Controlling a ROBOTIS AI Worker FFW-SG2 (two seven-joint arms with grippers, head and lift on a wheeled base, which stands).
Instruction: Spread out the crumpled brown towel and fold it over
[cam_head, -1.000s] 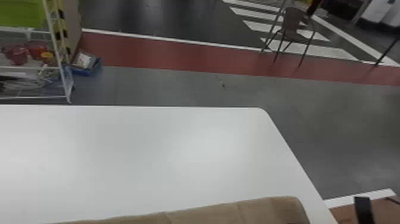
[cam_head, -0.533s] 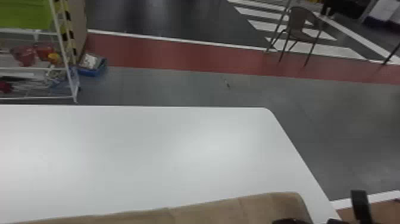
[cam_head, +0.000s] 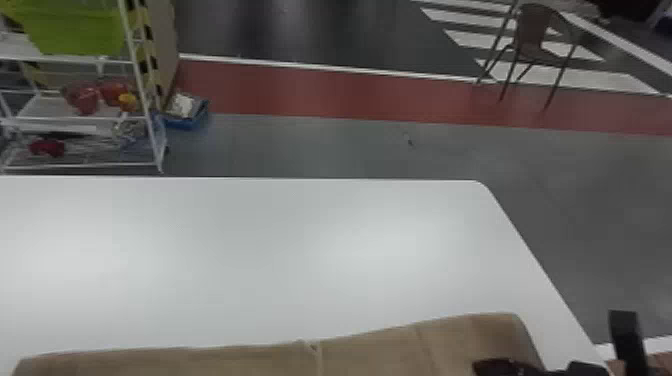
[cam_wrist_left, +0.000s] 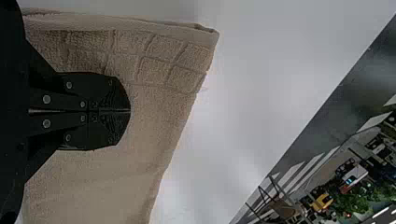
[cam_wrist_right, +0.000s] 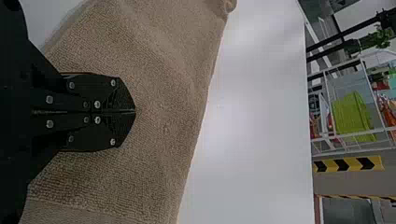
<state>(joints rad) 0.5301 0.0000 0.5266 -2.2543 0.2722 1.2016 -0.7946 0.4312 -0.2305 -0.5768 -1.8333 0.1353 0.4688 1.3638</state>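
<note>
Grey floor (cam_head: 300, 145) stretches past the far edge of the white table (cam_head: 250, 250), which we take as our landmark. Beyond the table's far left side we see a white wire rack (cam_head: 80, 162) holding red and yellow items, and past its far right corner a brown chair (cam_head: 532, 35).

We find the brown towel (cam_head: 240, 362) on the near part of the table, a broad soft strip that reaches close to the table's right edge, its far border uneven. In the left wrist view, a squared pattern marks its corner.

Over that towel, on the near part of the table, we see the black left gripper (cam_wrist_left: 130, 111), its two fingers pressed together. The right gripper (cam_head: 505, 367) is over the towel near the table's right edge; its fingers are pressed together too. We cannot tell whether either one pinches any cloth.
</note>
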